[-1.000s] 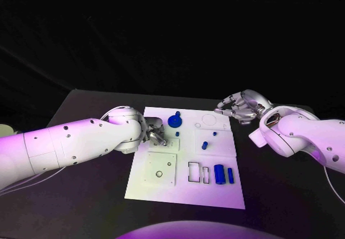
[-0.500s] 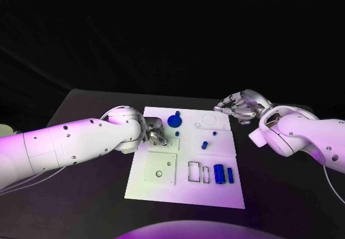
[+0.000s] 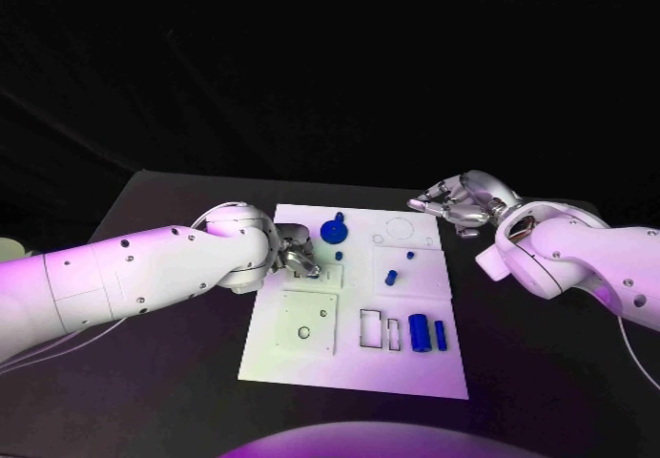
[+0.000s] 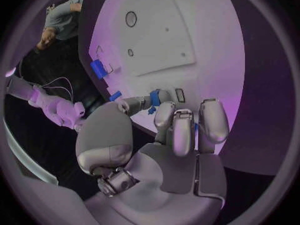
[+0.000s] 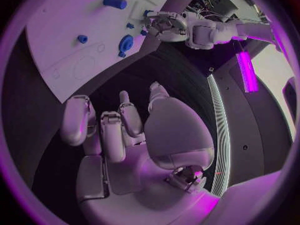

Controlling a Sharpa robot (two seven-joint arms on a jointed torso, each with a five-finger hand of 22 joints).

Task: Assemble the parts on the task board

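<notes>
A white task board (image 3: 351, 358) lies in the middle of a black worktop (image 3: 165, 215), its long sides running from the near edge to the far edge. Small blue parts rest on it: a round disc-shaped part (image 3: 333, 230) near the board's far edge, a small peg (image 3: 339, 256) just nearer than the disc, another small peg (image 3: 411, 255) and a short cylinder (image 3: 391, 279) towards the board's right side, and two longer pieces lying side by side near the right edge, next to two empty rectangular slots (image 3: 374, 329).

The left hand (image 3: 298, 255) sits over the far left part of the board, fingers (image 4: 181, 130) curled in closely. In the left wrist view a small blue piece (image 4: 155, 97) lies right at the fingertips; whether it is pinched or only touched cannot be told.

The right hand (image 3: 458, 206) hovers off the board's far right corner, above the worktop, fingers (image 5: 103, 127) loosely curled and holding nothing.

The step in hand appears to be the left hand fitting or picking a small part at the far left of the board. To do it well, the fingertips should close squarely on the piece, keep it upright, and line it up over its seat before pressing, without brushing the disc just beside it. The right hand is best kept off the board.
</notes>
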